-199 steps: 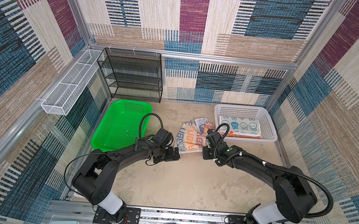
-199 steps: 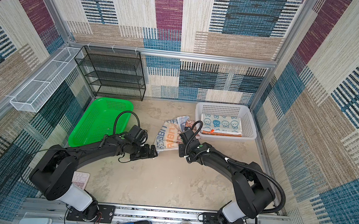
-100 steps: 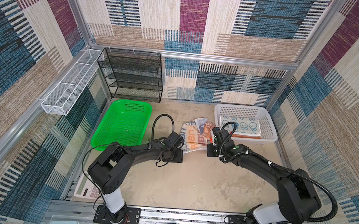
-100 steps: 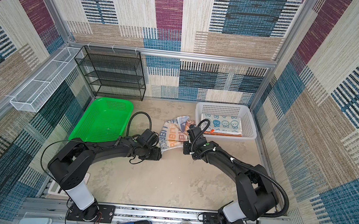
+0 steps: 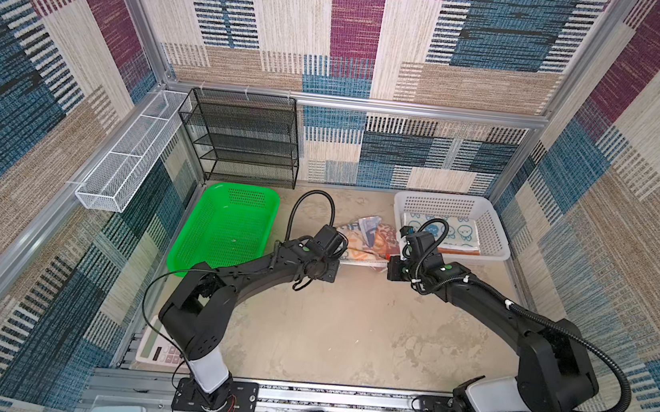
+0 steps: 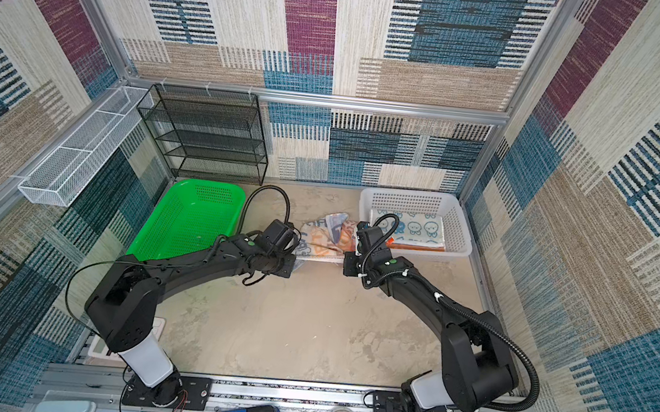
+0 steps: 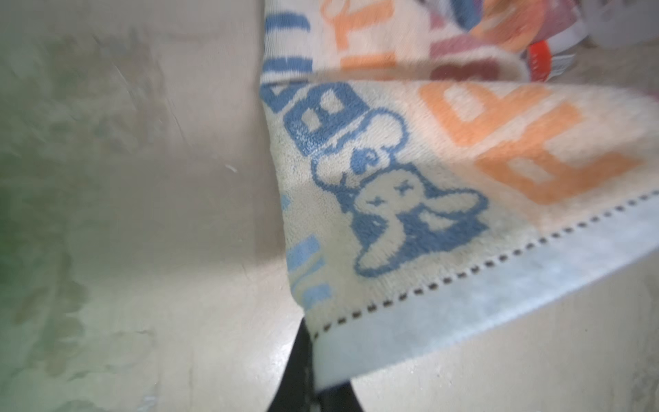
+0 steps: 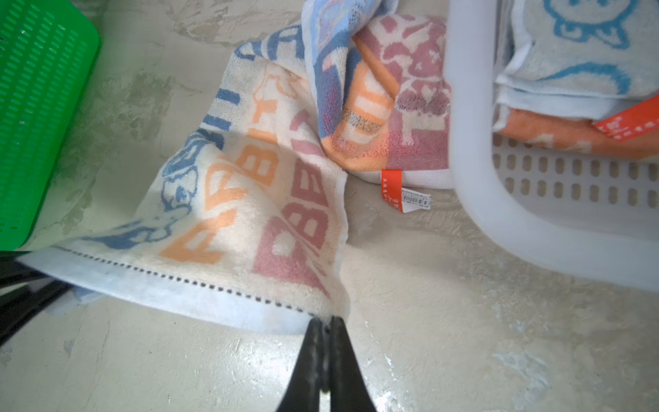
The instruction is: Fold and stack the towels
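Whitish towel (image 8: 231, 199): hem taut, likely for spreading flat.
Left gripper (image 7: 308, 342): clamps one corner.
Right gripper (image 8: 325, 321): clamps the other.

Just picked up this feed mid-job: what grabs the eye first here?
The whitish RABBIT towel mid-table, its hem raised between the left gripper and right gripper, both pinched shut on its corners. Beside it, the white basket at the right already holds a folded pale towel on an orange towel.
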{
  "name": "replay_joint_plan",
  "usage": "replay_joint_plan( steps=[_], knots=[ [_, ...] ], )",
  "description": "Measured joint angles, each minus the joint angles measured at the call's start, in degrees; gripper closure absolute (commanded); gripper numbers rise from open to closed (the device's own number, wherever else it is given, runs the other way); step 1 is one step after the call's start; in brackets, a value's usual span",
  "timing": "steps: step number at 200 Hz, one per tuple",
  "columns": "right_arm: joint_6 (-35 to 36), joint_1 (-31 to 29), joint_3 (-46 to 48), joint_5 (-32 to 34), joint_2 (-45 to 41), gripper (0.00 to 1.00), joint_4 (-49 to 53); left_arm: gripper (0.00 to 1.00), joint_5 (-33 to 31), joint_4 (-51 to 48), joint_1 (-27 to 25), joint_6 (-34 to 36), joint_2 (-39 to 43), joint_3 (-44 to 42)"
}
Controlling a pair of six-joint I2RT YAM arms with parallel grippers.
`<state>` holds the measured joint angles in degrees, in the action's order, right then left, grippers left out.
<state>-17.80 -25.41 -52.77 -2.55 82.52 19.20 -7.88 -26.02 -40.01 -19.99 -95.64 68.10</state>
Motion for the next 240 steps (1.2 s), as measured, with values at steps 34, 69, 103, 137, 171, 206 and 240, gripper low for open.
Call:
replay_joint_plan(
  steps=[34, 69, 103, 137, 171, 206, 240],
  knots=[
    [0.0, 0.7, 4.1, 0.1, -2.7, 1.00, 0.0, 0.79, -1.0, -0.2, -5.3, 4.0, -0.1, -0.1],
    [-0.4, 2.4, 8.4, 0.0, -6.1, 1.00, 0.1, 0.53, -2.9, -0.4, -8.5, 4.2, -1.6, -5.0],
    [-0.4, 3.7, 8.5, -0.2, -6.4, 1.00, 0.0, 0.24, -3.8, 0.4, -9.0, 1.4, 1.5, -10.3],
    [-0.4, 3.7, 6.9, -1.2, -5.4, 1.00, -0.1, 0.16, -4.0, 3.0, -12.1, 0.2, 2.9, -12.2],
    [-0.4, 3.7, 6.0, -2.1, -4.6, 1.00, -0.3, 0.16, -4.5, 5.5, -14.3, -0.7, 1.6, -12.6],
    [-0.4, 3.7, 6.0, -2.5, -4.4, 1.00, -0.4, 0.26, -7.0, 8.5, -16.0, -1.4, -0.1, -12.5],
    [-0.4, 4.2, 6.0, -3.0, -4.4, 1.00, -0.4, 0.61, -9.2, 10.9, -16.0, -1.8, -3.2, -11.8]
  ],
)
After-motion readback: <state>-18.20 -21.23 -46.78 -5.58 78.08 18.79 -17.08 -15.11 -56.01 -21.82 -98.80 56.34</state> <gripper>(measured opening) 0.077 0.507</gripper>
